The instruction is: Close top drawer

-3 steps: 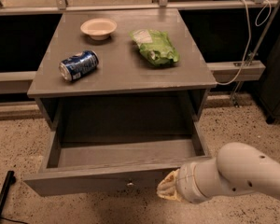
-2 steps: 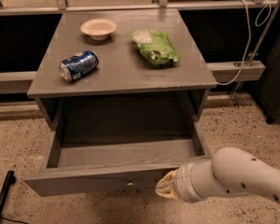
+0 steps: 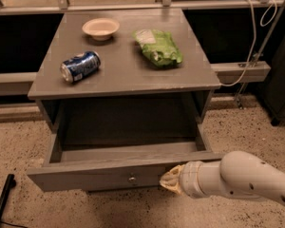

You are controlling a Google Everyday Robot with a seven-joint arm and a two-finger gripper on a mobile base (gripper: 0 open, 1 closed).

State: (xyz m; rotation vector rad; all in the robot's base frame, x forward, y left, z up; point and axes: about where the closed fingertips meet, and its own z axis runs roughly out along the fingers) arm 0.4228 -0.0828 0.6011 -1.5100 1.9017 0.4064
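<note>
Top drawer [image 3: 85, 177]: wide, shallow grey wooden drawer, pulled well out of the grey cabinet [image 3: 203, 103] toward you. Its long flat front runs across the lower part of your view.
Knob: small round metal knob [image 3: 132, 178] at the middle of that front, uncovered, just left of your claw.
Claw: your pale yellowish claw [image 3: 171, 180] sits at the drawer front, right of the knob, touching or all but touching the wood. It is shut, but you cannot tell whether it has hold of anything.
Arm: thick white rounded arm [image 3: 242, 177] comes in from the lower right, lying low and about level with the drawer front.
Tabletop: flat grey wooden tabletop [image 3: 128, 72] directly above the drawer opening.
On the tabletop: blue drink can [image 3: 80, 66] on its side at the left. Small cream round bowl [image 3: 100, 27] upright at the back. Crumpled green snack bag [image 3: 157, 46] to the right of the bowl. You see all three apart from one another.
Surroundings: speckled beige floor [image 3: 19, 141] under the cabinet, and a white cable [image 3: 251, 42] hanging at the right.
</note>
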